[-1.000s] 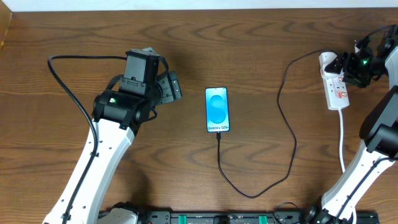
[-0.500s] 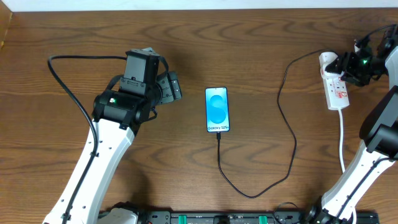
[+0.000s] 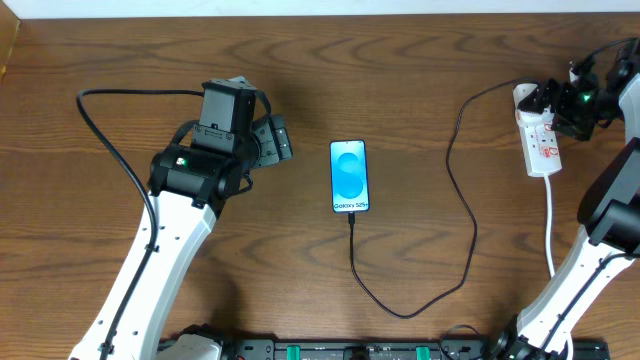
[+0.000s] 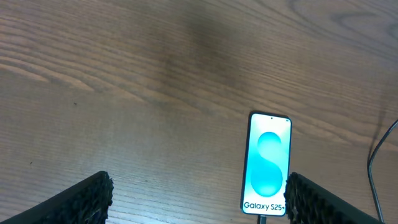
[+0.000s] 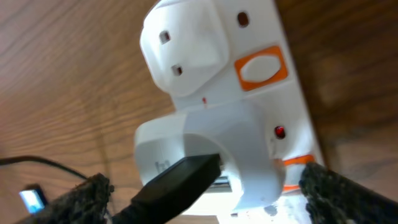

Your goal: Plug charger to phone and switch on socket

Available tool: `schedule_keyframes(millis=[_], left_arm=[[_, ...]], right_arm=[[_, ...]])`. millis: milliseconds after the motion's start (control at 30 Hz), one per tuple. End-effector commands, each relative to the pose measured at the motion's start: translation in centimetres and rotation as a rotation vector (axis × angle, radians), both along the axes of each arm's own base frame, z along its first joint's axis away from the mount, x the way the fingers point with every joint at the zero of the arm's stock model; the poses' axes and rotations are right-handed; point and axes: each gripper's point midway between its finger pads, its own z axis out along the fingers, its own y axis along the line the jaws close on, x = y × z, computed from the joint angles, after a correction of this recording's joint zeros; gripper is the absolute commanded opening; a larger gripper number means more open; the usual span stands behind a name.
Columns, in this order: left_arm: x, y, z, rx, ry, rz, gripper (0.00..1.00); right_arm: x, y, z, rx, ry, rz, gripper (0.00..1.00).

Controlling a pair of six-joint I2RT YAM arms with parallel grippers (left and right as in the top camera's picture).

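Observation:
The phone [image 3: 349,176] lies face up mid-table with its blue screen lit, and it also shows in the left wrist view [image 4: 267,163]. The charger's black cable [image 3: 470,220] runs from the phone's near end in a loop to the socket [image 3: 541,142] at the far right. Its white plug head [image 5: 249,155] sits in the socket [image 5: 292,99], with a black connector [image 5: 180,183] in it. A small red dot [image 5: 279,132] shows beside an orange switch [image 5: 261,67]. My right gripper [image 3: 556,110] [image 5: 205,199] stands open astride the plug head. My left gripper [image 3: 275,140] [image 4: 199,199] hangs open and empty left of the phone.
The socket's white cord [image 3: 550,230] runs toward the table's front on the right. A black arm cable [image 3: 110,150] arcs over the table at the left. A dark rail [image 3: 350,350] lines the front edge. The table's far edge [image 3: 300,10] lies at the top.
The right gripper's fingers have spread apart at the socket's plug head. The phone, the cable and the left arm have not moved.

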Motion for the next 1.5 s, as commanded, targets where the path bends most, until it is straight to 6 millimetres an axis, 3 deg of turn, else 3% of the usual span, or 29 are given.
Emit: schedule_keyframes(millis=[0, 433, 967, 1233, 1467], left_arm=[[0.1, 0.3, 0.3, 0.013, -0.011, 0.003, 0.88], [0.1, 0.3, 0.3, 0.013, -0.011, 0.003, 0.88], [0.1, 0.3, 0.3, 0.013, -0.011, 0.003, 0.88], [0.1, 0.3, 0.3, 0.013, -0.011, 0.003, 0.88], [0.1, 0.3, 0.3, 0.013, -0.011, 0.003, 0.88]], right_arm=[[-0.2, 0.9, -0.7, 0.020, 0.027, 0.003, 0.99], [-0.3, 0.5, 1.6, -0.014, 0.007, -0.017, 0.99], [0.0, 1.6, 2.1, 0.052, 0.003, -0.041, 0.99], [0.9, 3.1, 2.1, 0.030, -0.021, 0.006, 0.99], [0.9, 3.1, 1.6, -0.019, -0.006, 0.014, 0.99]])
